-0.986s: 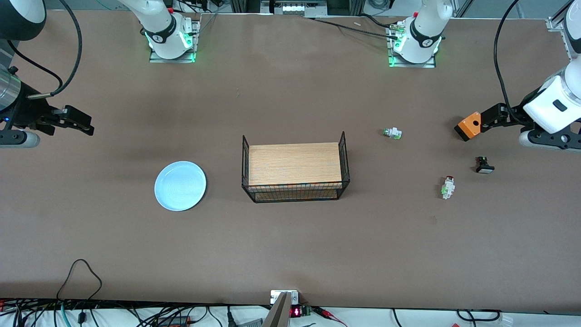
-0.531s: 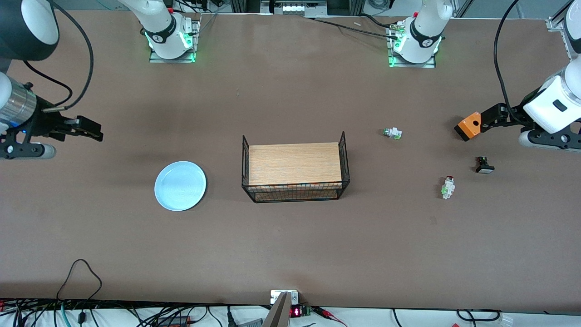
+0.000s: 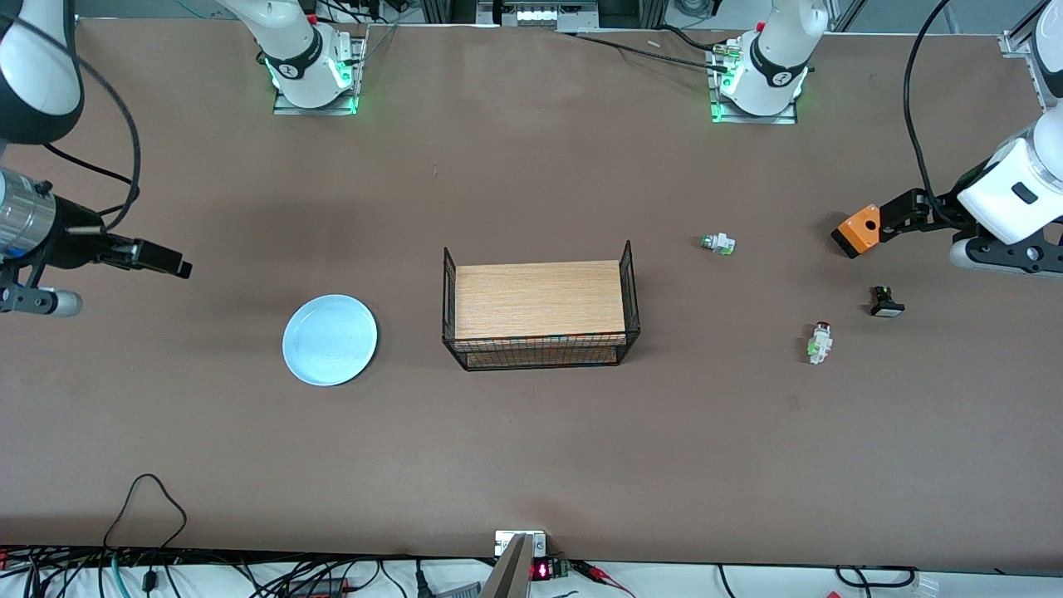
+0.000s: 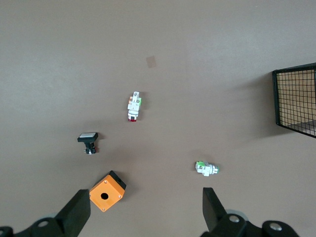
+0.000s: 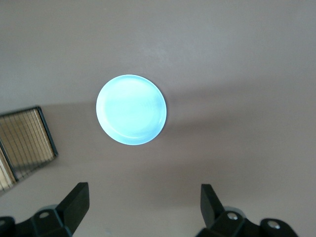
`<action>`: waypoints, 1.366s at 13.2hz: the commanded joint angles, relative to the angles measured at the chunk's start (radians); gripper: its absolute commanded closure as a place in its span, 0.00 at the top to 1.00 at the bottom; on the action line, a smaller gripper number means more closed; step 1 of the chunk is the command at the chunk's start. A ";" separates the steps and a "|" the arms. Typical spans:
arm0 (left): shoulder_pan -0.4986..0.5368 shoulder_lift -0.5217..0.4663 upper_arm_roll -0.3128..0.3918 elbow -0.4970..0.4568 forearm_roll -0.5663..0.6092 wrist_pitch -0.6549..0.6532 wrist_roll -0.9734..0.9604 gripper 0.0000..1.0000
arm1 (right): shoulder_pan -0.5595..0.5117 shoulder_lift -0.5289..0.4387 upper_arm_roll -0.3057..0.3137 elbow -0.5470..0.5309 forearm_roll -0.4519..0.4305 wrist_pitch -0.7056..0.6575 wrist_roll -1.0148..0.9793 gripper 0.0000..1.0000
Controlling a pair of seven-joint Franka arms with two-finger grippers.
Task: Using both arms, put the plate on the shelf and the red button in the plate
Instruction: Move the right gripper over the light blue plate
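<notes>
- The red button lies on its side on the table toward the left arm's end, its long axis running roughly toward and away from the front camera, with a slight tilt; the dark red cap points toward the robots' bases and the green bit sits at the end nearer the camera
- The plate lies flat on the table toward the right arm's end, beside the wire basket and well apart from it (being round, it has no long axis to speak of)
- Since a second ago the right gripper has slid closer to the plate, and the right arm's elbow has shifted; the left gripper has not moved, and neither has anything on the table
- Right gripper: fingers spread wide, grasping nothing, up in the air over bare table by the plate
- Left gripper: fingers spread wide, grasping nothing, over the orange box, which sits between its fingers in the left wrist view without visible contact
- The wire basket holds only a wooden board, laid across it
- A green-capped switch and a black button lie loose near the red button
</notes>
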 commanded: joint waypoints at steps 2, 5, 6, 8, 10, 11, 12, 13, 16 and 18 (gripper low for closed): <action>0.002 0.011 0.000 0.024 -0.001 -0.006 0.022 1.00 | 0.040 -0.007 0.002 -0.080 0.015 0.066 0.140 1.00; 0.002 0.011 0.000 0.024 -0.001 -0.006 0.022 1.00 | 0.045 0.015 0.003 -0.201 0.011 0.280 0.097 1.00; 0.002 0.011 0.000 0.024 -0.001 -0.006 0.022 1.00 | 0.045 0.035 0.003 -0.219 0.011 0.308 0.059 1.00; 0.004 0.011 0.000 0.024 -0.001 -0.006 0.022 1.00 | 0.046 0.064 0.003 -0.252 0.009 0.392 0.036 1.00; 0.004 0.011 0.000 0.024 -0.001 -0.006 0.022 1.00 | 0.046 0.096 0.005 -0.284 0.008 0.477 -0.040 1.00; 0.004 0.011 0.000 0.024 -0.001 -0.006 0.022 1.00 | 0.045 0.117 0.005 -0.293 0.008 0.513 -0.071 1.00; 0.004 0.011 0.000 0.024 -0.001 -0.005 0.022 1.00 | 0.043 0.130 0.006 -0.310 0.008 0.553 -0.087 1.00; 0.004 0.011 0.000 0.024 -0.001 -0.005 0.022 1.00 | 0.041 0.138 0.009 -0.338 0.008 0.605 -0.095 1.00; 0.004 0.011 0.000 0.024 -0.001 -0.006 0.022 1.00 | 0.048 0.126 0.022 -0.452 0.008 0.756 -0.096 1.00; 0.004 0.011 0.000 0.024 -0.001 -0.006 0.022 1.00 | 0.055 0.070 0.026 -0.494 0.005 0.779 -0.104 1.00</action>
